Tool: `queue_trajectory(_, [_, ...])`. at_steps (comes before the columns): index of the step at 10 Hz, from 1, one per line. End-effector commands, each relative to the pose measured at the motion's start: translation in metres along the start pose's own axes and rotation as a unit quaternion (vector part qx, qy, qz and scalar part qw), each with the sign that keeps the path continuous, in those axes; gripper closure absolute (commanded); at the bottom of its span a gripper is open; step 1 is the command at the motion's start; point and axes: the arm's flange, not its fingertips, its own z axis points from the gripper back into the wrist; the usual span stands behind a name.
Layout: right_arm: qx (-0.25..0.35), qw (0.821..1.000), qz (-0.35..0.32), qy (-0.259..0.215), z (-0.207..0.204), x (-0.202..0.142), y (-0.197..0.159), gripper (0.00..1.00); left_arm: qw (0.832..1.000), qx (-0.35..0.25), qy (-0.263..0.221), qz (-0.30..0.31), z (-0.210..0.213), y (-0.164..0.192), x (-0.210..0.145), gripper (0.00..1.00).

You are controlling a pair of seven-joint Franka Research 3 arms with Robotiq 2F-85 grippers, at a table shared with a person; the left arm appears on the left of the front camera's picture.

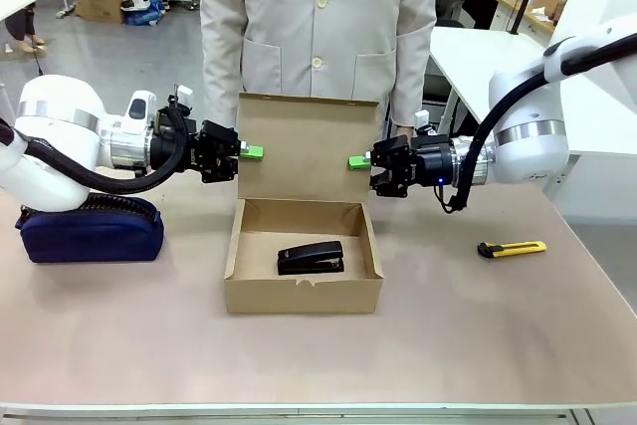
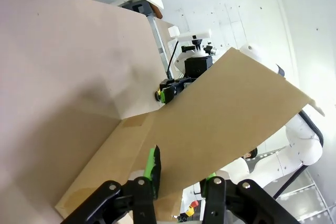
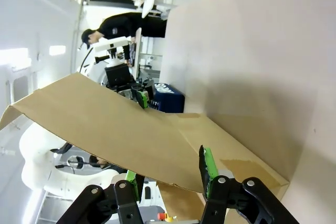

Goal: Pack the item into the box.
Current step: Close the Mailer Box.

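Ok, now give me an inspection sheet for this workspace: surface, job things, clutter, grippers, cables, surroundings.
Surface: beige table, no spills seen.
Job's things: small glossy black stapler lies inside the shallow brown cardboard box; the lid flap stands upright.
Clutter: yellow utility knife on the table to the box's right; navy zippered pouch to its left, under the left arm.
Grippers: left gripper at the flap's left edge, right gripper at its right edge; both open, fingers straddling the cardboard.
Cables: a black cable loops along the left arm, another black cable along the right arm.
Surroundings: a person in a pale coat stands just behind the box.
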Motion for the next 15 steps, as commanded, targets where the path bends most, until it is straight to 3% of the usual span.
queue_trajectory(1, [0.0, 1.0, 0.0, 0.0, 0.0, 0.0, 0.0, 0.43, 1.0, 0.0, 0.0, 0.0, 0.0, 0.0, 0.0, 0.59])
queue_trajectory(3, [0.026, 0.991, 0.131, -0.012, 0.0, -0.004, 0.012, 0.43, 0.989, -0.002, 0.016, -0.145, -0.002, -0.013, -0.011, 0.59])
queue_trajectory(5, [0.059, 0.97, 0.234, -0.04, 0.005, -0.01, 0.017, 0.43, 0.971, -0.011, 0.009, -0.238, -0.001, -0.017, -0.016, 0.59])
queue_trajectory(8, [0.075, 0.929, 0.359, -0.039, 0.009, -0.026, 0.025, 0.43, 0.924, -0.033, -0.027, -0.381, 0.001, -0.031, -0.029, 0.59])
queue_trajectory(9, [0.057, 0.918, 0.392, -0.02, 0.009, -0.034, 0.027, 0.43, 0.913, -0.078, -0.03, -0.399, 0.005, -0.04, -0.035, 0.59])
queue_trajectory(10, [0.033, 0.932, 0.361, -0.005, 0.006, -0.034, 0.027, 0.43, 0.943, -0.011, -0.002, -0.332, -0.002, -0.028, -0.012, 0.59])
queue_trajectory(11, [0.062, 0.932, 0.355, -0.03, 0.005, -0.018, 0.027, 0.43, 0.943, -0.011, -0.002, -0.332, -0.002, -0.028, -0.012, 0.59])
queue_trajectory(13, [0.062, 0.932, 0.355, -0.03, 0.005, -0.018, 0.027, 0.43, 0.943, -0.011, -0.002, -0.332, -0.002, -0.028, -0.012, 0.59])
queue_trajectory(14, [0.057, 0.93, 0.362, -0.018, 0.007, -0.025, 0.026, 0.43, 0.938, -0.018, -0.012, -0.347, 0.001, -0.027, -0.018, 0.59])
queue_trajectory(15, [0.1, 0.911, 0.4, 0.018, 0.004, -0.032, 0.026, 0.43, 0.91, -0.053, 0.005, -0.412, -0.003, -0.029, -0.027, 0.59])
